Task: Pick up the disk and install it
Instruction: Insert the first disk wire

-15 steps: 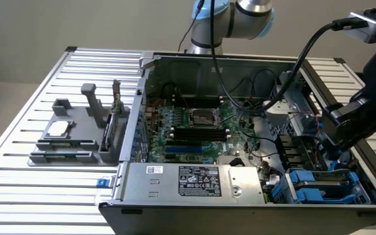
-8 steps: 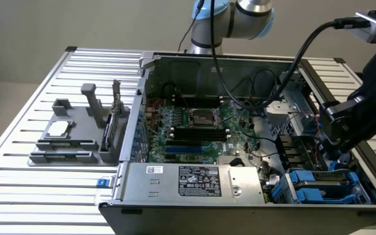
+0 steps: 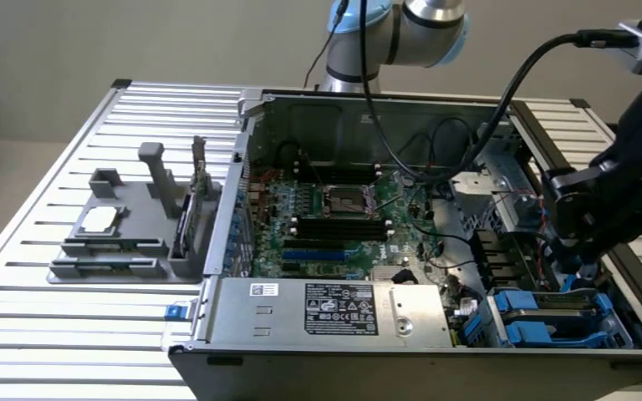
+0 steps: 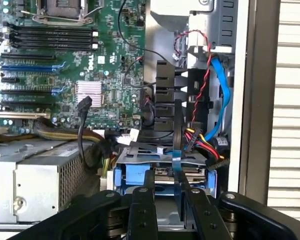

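Reaches with the gripper (image 3: pixel 581 261) into the open computer case (image 3: pixel 410 372), at the exterior view's right, over the near corner where the blue drive carriers (image 3: pixel 544 322) sit. Holds the disk (image 4: pixel 177 167) between two black fingers (image 4: pixel 142 200), part-way closed on it. Presents it upright and edge-on to the wrist camera: thin blue frame edge near the fingers, darker edge farther out. Rests against one finger; cannot tell whether touching the other. Hangs over a blue-framed slot of the drive bay, not yet seated. Passes close beside a bundle of red, black and yellow wires (image 4: pixel 200 137) and a blue flat cable (image 4: pixel 221 90). Shows the green motherboard (image 3: pixel 333 217) uncovered in the middle of the case, with the long silver power-supply box (image 3: pixel 333 309) along the near wall. Stands on a slatted metal table (image 3: pixel 53 334). Has, well apart at the exterior view's left, a grey holder (image 3: pixel 120 251) bearing a small square chip (image 3: pixel 100 219). Rises at the far side as the grey and blue arm (image 3: pixel 410 25).
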`<state>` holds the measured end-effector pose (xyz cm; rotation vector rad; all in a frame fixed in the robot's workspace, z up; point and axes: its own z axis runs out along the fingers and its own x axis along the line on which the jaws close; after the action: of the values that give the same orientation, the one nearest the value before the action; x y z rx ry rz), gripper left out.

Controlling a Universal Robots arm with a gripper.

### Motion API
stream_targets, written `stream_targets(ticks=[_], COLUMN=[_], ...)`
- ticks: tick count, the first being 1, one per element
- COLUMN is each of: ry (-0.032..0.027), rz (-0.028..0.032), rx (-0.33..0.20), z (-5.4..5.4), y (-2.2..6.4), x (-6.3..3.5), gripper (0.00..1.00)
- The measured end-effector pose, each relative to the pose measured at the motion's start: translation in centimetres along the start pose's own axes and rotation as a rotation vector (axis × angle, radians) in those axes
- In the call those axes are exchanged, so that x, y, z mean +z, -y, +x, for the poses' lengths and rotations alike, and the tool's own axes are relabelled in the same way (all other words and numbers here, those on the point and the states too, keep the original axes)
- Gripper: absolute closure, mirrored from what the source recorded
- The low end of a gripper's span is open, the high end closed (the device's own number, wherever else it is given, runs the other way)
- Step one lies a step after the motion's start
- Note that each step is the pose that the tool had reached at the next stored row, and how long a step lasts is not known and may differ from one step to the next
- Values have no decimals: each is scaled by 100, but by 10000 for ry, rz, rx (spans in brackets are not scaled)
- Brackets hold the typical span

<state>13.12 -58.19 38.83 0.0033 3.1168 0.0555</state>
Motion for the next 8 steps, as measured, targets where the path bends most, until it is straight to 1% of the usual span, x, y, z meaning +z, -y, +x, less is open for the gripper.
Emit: stream_targets(ticks=[8], ry=[48], rz=[33], rx=[1348], z=[0], y=[1], x=[13], gripper=[70])
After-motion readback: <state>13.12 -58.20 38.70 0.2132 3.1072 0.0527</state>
